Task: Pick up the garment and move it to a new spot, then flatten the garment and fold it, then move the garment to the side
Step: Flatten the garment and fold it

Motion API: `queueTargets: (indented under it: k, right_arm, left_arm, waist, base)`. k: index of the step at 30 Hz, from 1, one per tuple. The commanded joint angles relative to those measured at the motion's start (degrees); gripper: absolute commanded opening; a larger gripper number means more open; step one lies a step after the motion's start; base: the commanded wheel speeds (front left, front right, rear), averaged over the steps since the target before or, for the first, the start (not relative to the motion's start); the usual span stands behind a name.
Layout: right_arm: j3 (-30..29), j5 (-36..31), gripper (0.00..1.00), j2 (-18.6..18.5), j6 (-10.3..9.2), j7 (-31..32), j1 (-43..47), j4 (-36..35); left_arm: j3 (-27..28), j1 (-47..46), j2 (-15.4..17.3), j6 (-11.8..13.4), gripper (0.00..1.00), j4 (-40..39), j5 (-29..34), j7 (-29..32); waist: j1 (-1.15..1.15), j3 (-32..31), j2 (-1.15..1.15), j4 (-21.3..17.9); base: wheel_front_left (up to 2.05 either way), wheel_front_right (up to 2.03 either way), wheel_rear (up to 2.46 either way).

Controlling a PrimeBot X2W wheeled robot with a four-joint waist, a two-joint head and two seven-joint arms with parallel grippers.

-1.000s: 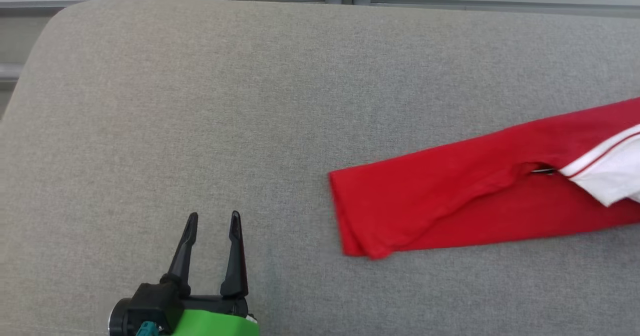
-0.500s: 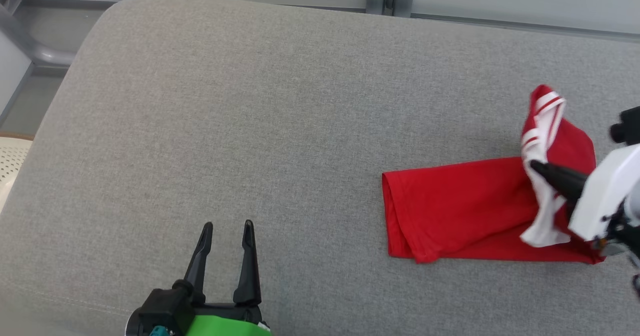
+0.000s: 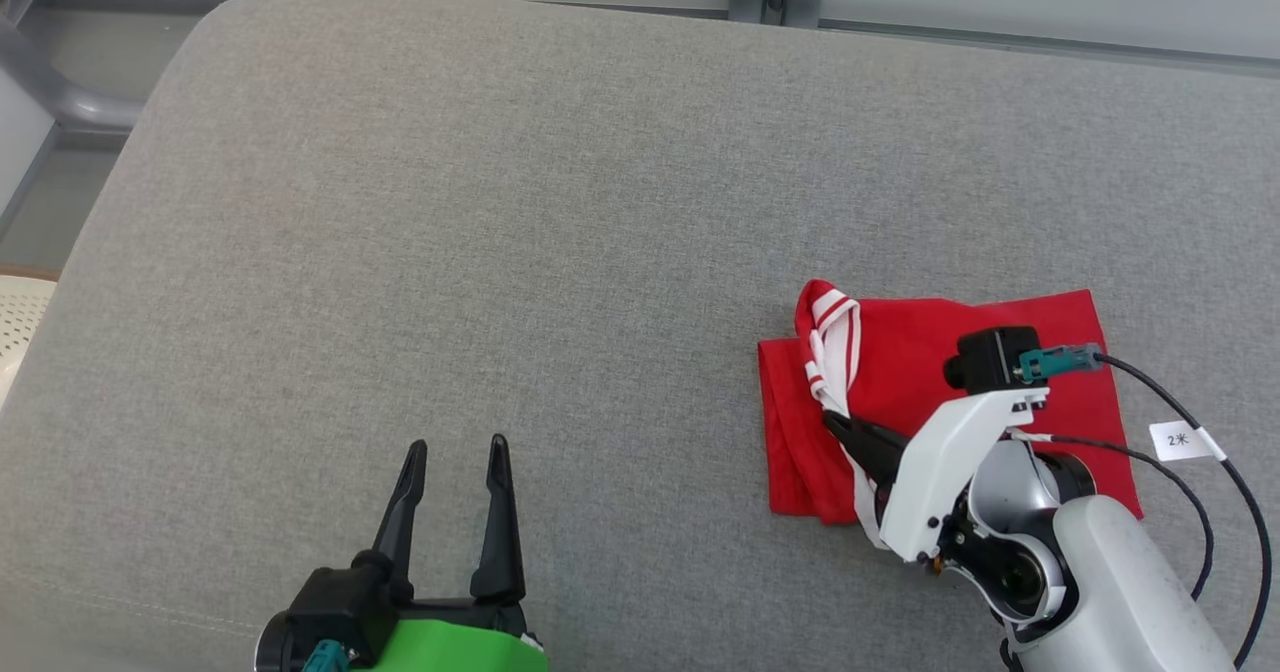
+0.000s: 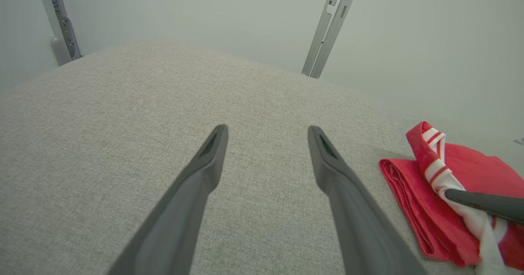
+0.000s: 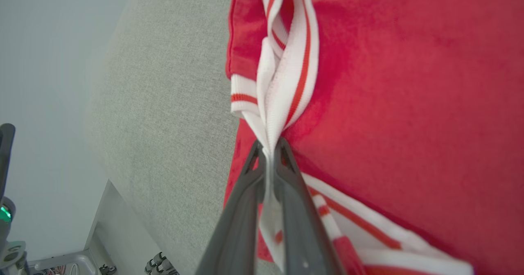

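The grey cushion (image 3: 500, 202) spreads wide on every side of both of my tools. The garment (image 3: 980, 372), red and doubled into a rough rectangle, lies directly under and just ahead of my right gripper (image 3: 832, 420), and well apart to the right of my left gripper (image 3: 456, 444).

The right gripper is pinched tight on the garment's white striped band (image 3: 835, 342). In the right wrist view the cloth is squeezed flat between the two fingers and fans out beyond the tips, standing up off the red layer as a loose ridge. The left gripper hangs over bare cushion with its fingers spread wide and nothing between them.

I judge I'm in the folding step, with the banded edge carried over the body of the garment. The next move calls for lowering that edge flat onto the red, letting go, and drawing back along the fingers so the band doesn't drag with me. The left gripper is free to pin a corner.
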Motion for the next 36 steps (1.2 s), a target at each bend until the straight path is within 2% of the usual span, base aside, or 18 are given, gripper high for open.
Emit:
queueTargets:
  k: [1, 2, 3, 4, 8, 12, 15, 16, 21, 25, 29, 34, 36]
  right_arm:
    - [0.4, -0.1, 0.0, 0.4, 0.01, -1.0, -1.0, 0.5]
    - [0.6, 0.0, 0.18, 0.8, 0.01, -1.4, -1.2, 0.9]
    - [1.2, 0.1, 0.45, 1.2, 0.01, -2.1, -1.6, 1.1]
    - [1.9, 0.4, 1.0, 1.5, 0.02, -2.7, -1.8, 1.1]
    - [4.6, 4.1, 1.0, 2.6, 0.01, -5.7, -2.2, 0.3]
    - [8.8, 8.9, 1.0, 3.3, 0.01, -8.9, -2.8, -3.4]
    - [10.5, 8.8, 1.0, 3.2, 0.01, -12.9, -2.1, -6.6]
    - [10.3, 7.5, 1.0, 2.9, 0.01, -14.5, -1.7, -7.4]
    - [7.1, -4.0, 1.0, -3.6, 0.01, -26.6, 2.7, -8.8]
    - [0.8, -13.0, 1.0, -9.1, -0.01, -36.6, 8.2, -5.5]
    - [-5.2, -21.0, 1.0, -12.1, 0.01, -45.1, 13.1, -0.7]
    - [-12.6, -26.5, 1.0, -10.5, -0.02, -47.9, 17.9, 4.0]
    - [-15.1, -27.8, 1.0, -9.2, -0.02, -48.0, 18.9, 2.7]
  left_arm:
    - [0.0, -0.7, 0.0, 0.3, 1.0, 0.2, 0.4, -0.1]
    - [0.1, -0.7, 0.0, 0.4, 1.0, 0.3, 0.5, -0.1]
    - [0.2, -0.7, 0.0, 0.4, 1.0, 0.4, 0.6, -0.1]
    - [0.2, -0.6, 0.0, 0.4, 1.0, 0.4, 0.7, -0.1]
    - [0.7, 0.1, 0.0, 0.2, 1.0, 0.9, 1.6, -0.1]
    - [2.0, 1.3, 0.0, 0.3, 1.0, 1.0, 2.1, -0.1]
    - [2.9, 2.1, 0.0, -0.2, 1.0, 0.9, 2.9, -0.1]
    - [3.1, 2.4, 0.0, -0.5, 1.0, 0.8, 3.2, -0.1]
    - [5.6, 4.7, 0.0, -2.2, 1.0, 0.6, 5.3, -0.1]
    - [7.5, 6.9, 0.1, -4.2, 1.0, 1.0, 7.4, -0.1]
    - [9.7, 8.0, 0.1, -6.1, 1.0, 0.9, 9.8, -0.1]
    - [12.4, 9.1, 0.1, -8.1, 1.0, 1.0, 11.9, -0.1]
    - [13.2, 9.7, 0.1, -8.8, 1.0, 1.1, 12.5, -0.1]
  waist:
    - [0.0, -0.1, 0.0, -0.3]
    - [0.0, -0.1, 0.0, -0.4]
    - [0.0, -0.2, 0.0, -0.6]
    - [0.0, -0.3, 0.0, -0.7]
    - [0.0, -1.0, 0.0, -1.6]
    - [0.0, -2.0, 0.0, -3.4]
    - [0.0, -3.4, 0.0, -5.2]
    - [0.0, -4.1, 0.0, -5.6]
    - [0.0, -8.6, 0.0, -8.5]
    - [0.0, -11.8, 0.0, -10.2]
    - [0.0, -13.4, 0.0, -11.4]
    - [0.0, -15.0, 0.0, -12.7]
    - [0.0, -15.3, 0.0, -13.2]
  base:
    - [0.0, 0.0, 0.0]
    - [0.0, 0.0, 0.0]
    - [0.0, 0.0, 0.0]
    - [0.0, 0.0, 0.0]
    - [0.0, 0.0, 0.0]
    - [0.0, 0.0, 0.0]
    - [0.0, 0.0, 0.0]
    - [0.0, 0.0, 0.0]
    - [0.0, 0.0, 0.0]
    - [0.0, 0.0, 0.0]
    - [0.0, 0.0, 0.0]
    - [0.0, 0.0, 0.0]
    - [0.0, 0.0, 0.0]
